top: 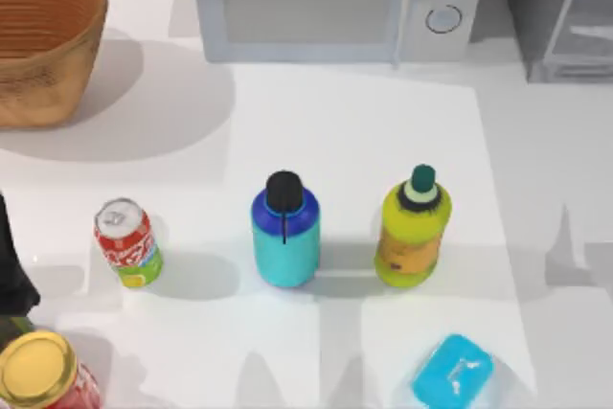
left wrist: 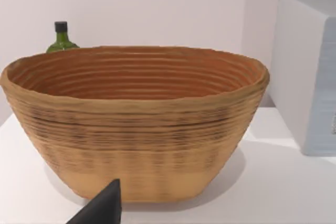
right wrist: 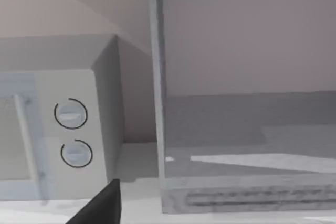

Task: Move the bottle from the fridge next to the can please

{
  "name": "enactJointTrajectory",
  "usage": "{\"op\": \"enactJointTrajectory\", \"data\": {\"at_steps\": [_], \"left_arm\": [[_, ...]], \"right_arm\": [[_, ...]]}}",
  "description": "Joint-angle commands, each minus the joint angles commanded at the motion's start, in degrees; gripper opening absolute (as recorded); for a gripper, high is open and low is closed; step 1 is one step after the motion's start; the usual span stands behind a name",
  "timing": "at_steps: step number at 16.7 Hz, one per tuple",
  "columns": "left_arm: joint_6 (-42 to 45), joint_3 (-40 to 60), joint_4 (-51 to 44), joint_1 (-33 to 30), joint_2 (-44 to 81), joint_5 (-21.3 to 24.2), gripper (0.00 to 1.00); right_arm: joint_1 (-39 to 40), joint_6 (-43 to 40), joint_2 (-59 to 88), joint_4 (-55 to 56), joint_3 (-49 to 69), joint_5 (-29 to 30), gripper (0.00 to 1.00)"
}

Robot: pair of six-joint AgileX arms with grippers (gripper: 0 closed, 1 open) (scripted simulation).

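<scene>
Bottle (top: 284, 233) upright mid-desk, right of can (top: 127, 242), fridge (top: 565, 16) far right.
Finger state on both arms: cannot tell; grasp body low, set down just beside can, not touching.

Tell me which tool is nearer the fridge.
Right. The right tool sits just in front of the fridge, beside the microwave. The left tool faces the basket, far off at the opposite side.

Bottle (top: 284, 230) stands between can (top: 127, 242) at left and another bottle (top: 413, 227).
</scene>
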Motion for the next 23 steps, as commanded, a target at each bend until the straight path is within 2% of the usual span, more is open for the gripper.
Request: {"op": "enactJointTrajectory", "data": {"at_steps": [3,5,11,14,18,23], "left_arm": [[0.0,0.0,0.0,0.0,0.0,0.0,1.00],[0.0,0.0,0.0,0.0,0.0,0.0,1.00],[0.0,0.0,0.0,0.0,0.0,0.0,1.00],[0.0,0.0,0.0,0.0,0.0,0.0,1.00],[0.0,0.0,0.0,0.0,0.0,0.0,1.00],[0.0,0.0,0.0,0.0,0.0,0.0,1.00]], "right_arm": [[-6.1,-1.6,-8.2,-3.1,-6.0,-6.3,1.00],[-8.1,-2.1,-10.6,-4.0,-7.9,-8.3,1.00],[-8.2,-2.1,-10.7,-4.1,-8.0,-8.4,1.00],[-8.3,-2.1,-13.6,-7.8,-5.5,-8.3,1.00],[-8.4,-2.2,-21.7,-21.2,1.1,-8.3,1.00],[-8.3,-2.2,-34.8,-46.5,11.7,-8.5,1.00]]}}
